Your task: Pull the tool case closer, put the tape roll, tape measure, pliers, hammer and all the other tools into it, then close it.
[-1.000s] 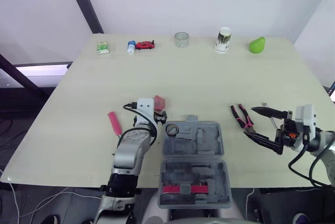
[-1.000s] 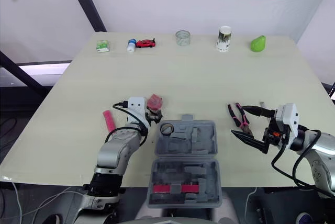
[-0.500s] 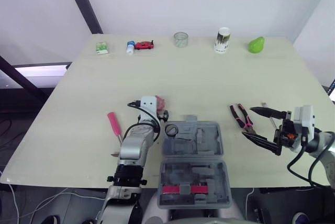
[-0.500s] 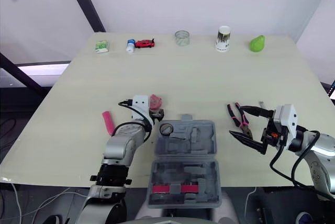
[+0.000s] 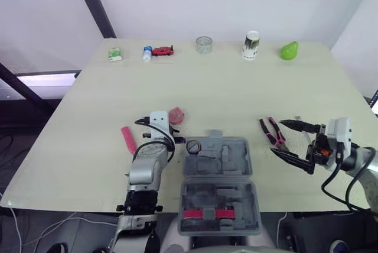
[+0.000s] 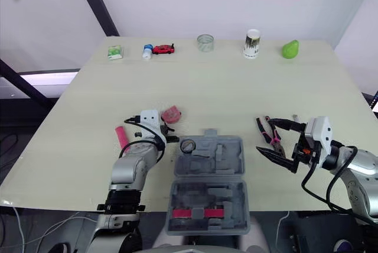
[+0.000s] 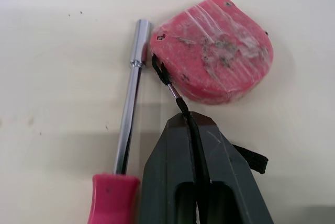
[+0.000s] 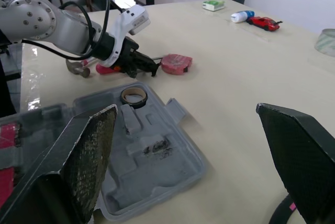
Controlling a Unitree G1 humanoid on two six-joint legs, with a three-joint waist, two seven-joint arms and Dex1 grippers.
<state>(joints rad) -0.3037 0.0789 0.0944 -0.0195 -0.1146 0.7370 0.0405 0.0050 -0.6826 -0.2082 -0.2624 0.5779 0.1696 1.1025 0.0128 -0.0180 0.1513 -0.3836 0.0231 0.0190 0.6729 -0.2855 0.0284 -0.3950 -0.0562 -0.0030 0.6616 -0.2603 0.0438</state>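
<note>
Head cam first: the left gripper (image 5: pixel 173 130) has backed off a bit, away from the tool case (image 5: pixel 243 164). The tape measure (image 5: pixel 176 115) slid a hair along with it. It's on the table just off the case's far left corner, so not in yet. The right gripper (image 5: pixel 292 142) hangs wide open on the case's right side, just past the pliers (image 5: pixel 273 132), pretty much where it was.

Left wrist cam: the fingers are pressed together with the tape measure's black strap (image 7: pixel 167 80) caught in the seam. We reckon it's towing the thing by the strap rather than the body. A pink-handled nut driver (image 7: pixel 130 114) lies right beside the tape measure.

Right wrist cam: the tape roll (image 8: pixel 134 102) already sits in the case. Our read is that a strap grip means a swinging load on the lift. The pliers and nut driver are waiting outside, and the lid is open.
</note>
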